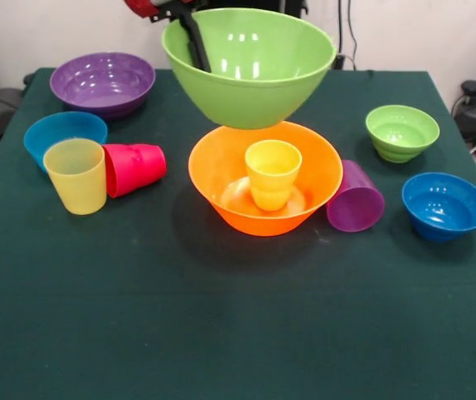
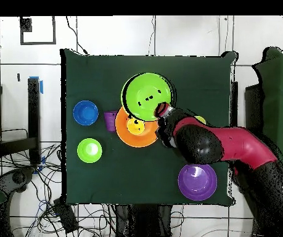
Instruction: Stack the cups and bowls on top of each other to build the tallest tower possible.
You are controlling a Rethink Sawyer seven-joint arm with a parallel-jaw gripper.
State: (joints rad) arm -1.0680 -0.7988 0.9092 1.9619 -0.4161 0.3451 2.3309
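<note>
My gripper [image 1: 189,29] is shut on the left rim of the large lime green bowl [image 1: 250,71], with one black finger inside it. The bowl hangs tilted in the air high above the front rim of the large orange bowl [image 1: 221,179]. A yellow-orange cup [image 1: 273,171] stands upright inside the orange bowl. From overhead, the green bowl [image 2: 147,95] overlaps the orange bowl [image 2: 145,137], and the gripper [image 2: 162,111] is at its rim. A purple cup [image 1: 356,198] lies on its side against the orange bowl's right.
At the left are the large purple bowl [image 1: 102,83], a blue bowl [image 1: 62,133], an upright pale yellow cup [image 1: 77,175] and a red-pink cup [image 1: 135,168] on its side. A small green bowl [image 1: 402,132] and a second blue bowl [image 1: 444,205] sit at the right.
</note>
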